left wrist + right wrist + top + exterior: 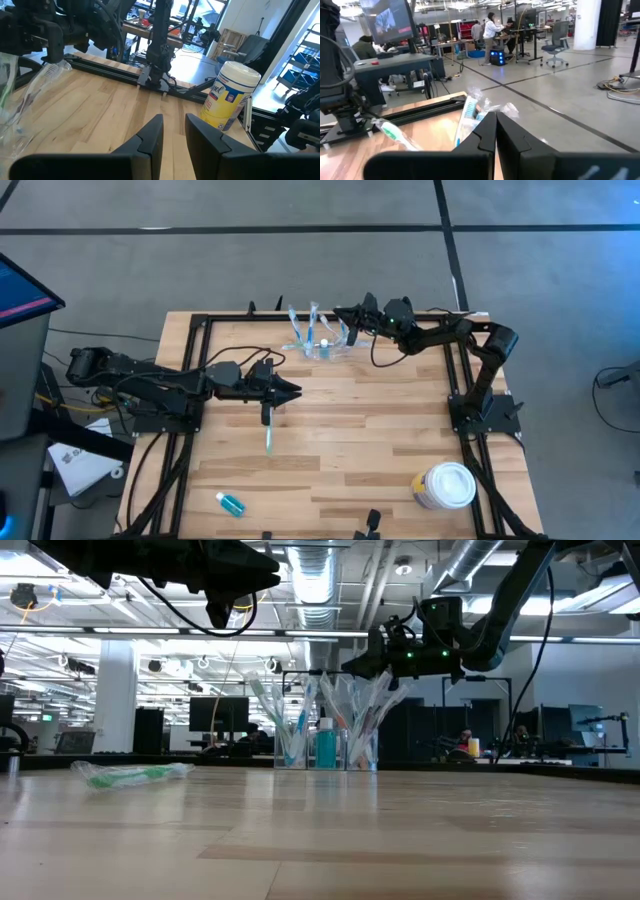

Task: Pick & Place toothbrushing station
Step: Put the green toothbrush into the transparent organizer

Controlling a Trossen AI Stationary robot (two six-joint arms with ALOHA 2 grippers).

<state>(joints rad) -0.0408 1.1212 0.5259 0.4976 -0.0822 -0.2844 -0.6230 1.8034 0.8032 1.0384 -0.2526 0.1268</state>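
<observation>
We see the wooden table [350, 420] with the toothbrushing station [322, 345] standing near its far edge, wrapped brushes upright in it. Our right pincer [345, 318] hangs just beside the station, fingers pressed together on nothing. Our left pincer [292, 390] hovers mid-table, narrowly parted and empty, above a wrapped toothbrush [268, 435].

A clear holder [325, 745] of toothbrushes stands far back on the bench [320, 840]; the right gripper [362, 667] hovers just above it
</observation>
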